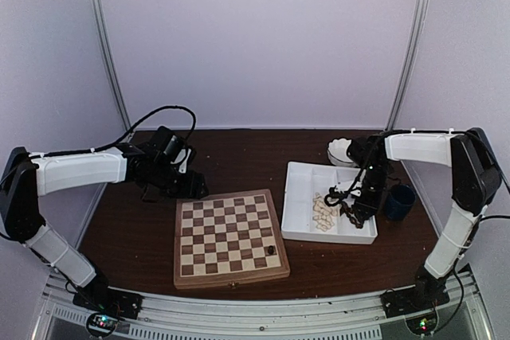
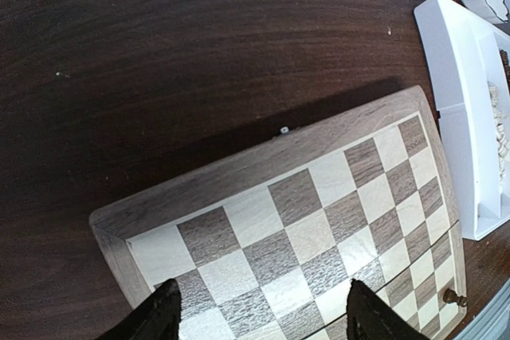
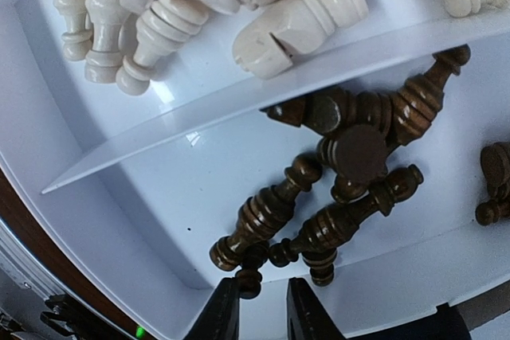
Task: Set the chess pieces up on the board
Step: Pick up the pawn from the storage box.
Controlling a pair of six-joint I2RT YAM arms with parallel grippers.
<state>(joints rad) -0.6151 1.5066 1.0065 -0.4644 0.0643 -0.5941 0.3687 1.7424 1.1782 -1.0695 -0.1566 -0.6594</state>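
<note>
The left gripper (image 2: 263,308) spread above the grainy checkered board (image 2: 295,197); the right gripper (image 3: 263,296) narrowly parted, grip unclear, over glossy dark turned chess pieces (image 3: 351,153).

My right gripper (image 3: 264,296) was cut off at the picture's lower edge; I couldn't tell whether it pinched the dark chess piece (image 3: 249,279) at its tips. From above, the lone dark figure (image 1: 272,250) on the board (image 1: 231,280), well left of that gripper, was too small to name.

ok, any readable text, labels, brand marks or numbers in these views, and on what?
None readable in any view.
The chessboard, white divided tray, cream pieces and dark pieces carry no print.
The arms show no legible marking at this resolution.
</note>
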